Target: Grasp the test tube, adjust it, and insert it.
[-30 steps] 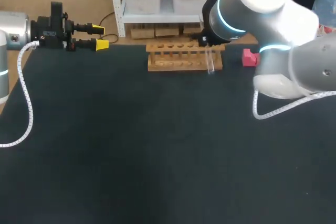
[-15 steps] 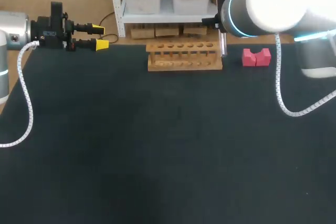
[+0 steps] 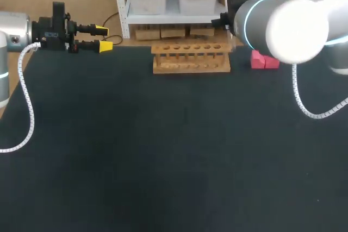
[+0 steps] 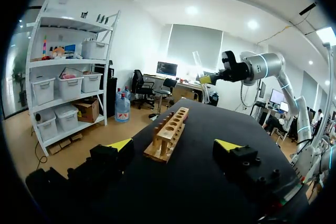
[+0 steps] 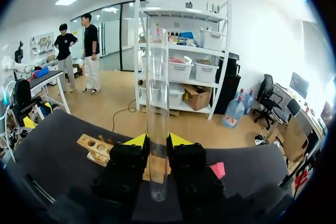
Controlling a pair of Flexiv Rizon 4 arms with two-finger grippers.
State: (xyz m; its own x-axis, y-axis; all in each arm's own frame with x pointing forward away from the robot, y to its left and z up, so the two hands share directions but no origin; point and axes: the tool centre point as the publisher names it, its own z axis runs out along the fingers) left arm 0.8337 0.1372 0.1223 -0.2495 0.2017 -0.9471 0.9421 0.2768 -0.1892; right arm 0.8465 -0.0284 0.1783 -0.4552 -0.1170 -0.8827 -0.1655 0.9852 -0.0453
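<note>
At the far edge of the table (image 3: pixel 163 150), the right gripper (image 5: pixel 157 141) is clamped on the test tube (image 5: pixel 157 103), its 2 yellow-tipped fingers pressing the glass from either side. The tube stands upright in the air near the right end of the wooden rack (image 3: pixel 190 58), not in any hole. A red block (image 3: pixel 263 61) lies just right of the rack. The left gripper (image 3: pixel 103 37) hangs at the far left corner, well apart from the rack, with its fingers spread and nothing between them.
</note>
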